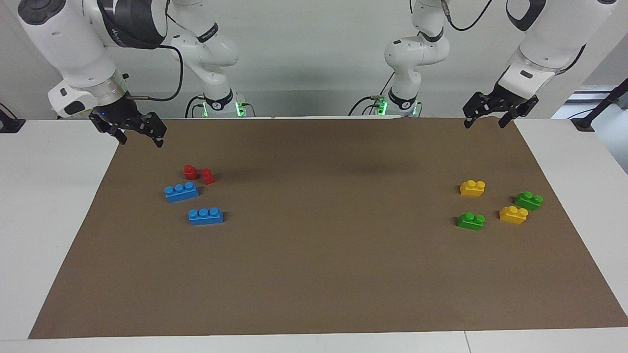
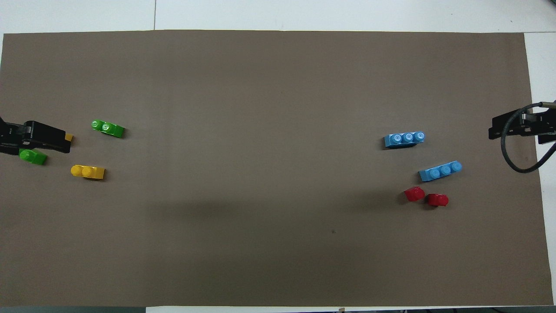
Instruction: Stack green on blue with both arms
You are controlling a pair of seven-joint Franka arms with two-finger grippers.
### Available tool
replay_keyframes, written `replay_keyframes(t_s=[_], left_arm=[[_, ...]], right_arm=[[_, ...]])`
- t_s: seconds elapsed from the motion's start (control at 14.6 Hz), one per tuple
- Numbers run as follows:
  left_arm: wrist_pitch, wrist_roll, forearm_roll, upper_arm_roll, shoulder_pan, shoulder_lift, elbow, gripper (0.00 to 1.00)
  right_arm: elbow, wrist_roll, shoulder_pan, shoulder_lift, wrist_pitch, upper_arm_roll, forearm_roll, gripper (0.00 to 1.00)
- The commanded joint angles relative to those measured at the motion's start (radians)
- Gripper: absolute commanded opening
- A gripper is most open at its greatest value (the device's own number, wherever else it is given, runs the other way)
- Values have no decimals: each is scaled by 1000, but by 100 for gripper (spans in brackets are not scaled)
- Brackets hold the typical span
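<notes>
Two green two-stud bricks (image 1: 471,220) (image 1: 528,200) lie on the brown mat toward the left arm's end; they also show in the overhead view (image 2: 107,128) (image 2: 32,156). Two light blue three-stud bricks (image 1: 181,191) (image 1: 206,215) lie toward the right arm's end, also in the overhead view (image 2: 440,171) (image 2: 404,139). My left gripper (image 1: 484,122) is open and empty, raised over the mat's left end, apart from the green bricks. My right gripper (image 1: 141,139) is open and empty, raised over the mat's right end, apart from the blue bricks.
Two yellow two-stud bricks (image 1: 472,188) (image 1: 513,214) lie among the green ones; in the overhead view the left gripper (image 2: 43,139) covers most of one. Two small red blocks (image 1: 190,171) (image 1: 208,176) stand beside the blue brick nearer the robots. The brown mat (image 1: 324,255) covers the table.
</notes>
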Motion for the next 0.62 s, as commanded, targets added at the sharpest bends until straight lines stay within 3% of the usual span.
replay_keyframes(t_s=[0.0, 0.21, 0.55], left_arm=[[-1, 4, -6, 6, -2, -42, -45, 100], [15, 5, -6, 6, 4, -62, -88, 100], [150, -15, -6, 9, 12, -121, -254, 100]], right_arm=[[-3, -12, -5, 1, 16, 5, -6, 100], [-3, -12, -5, 1, 16, 5, -6, 100], [-3, -13, -9, 1, 16, 5, -6, 100]])
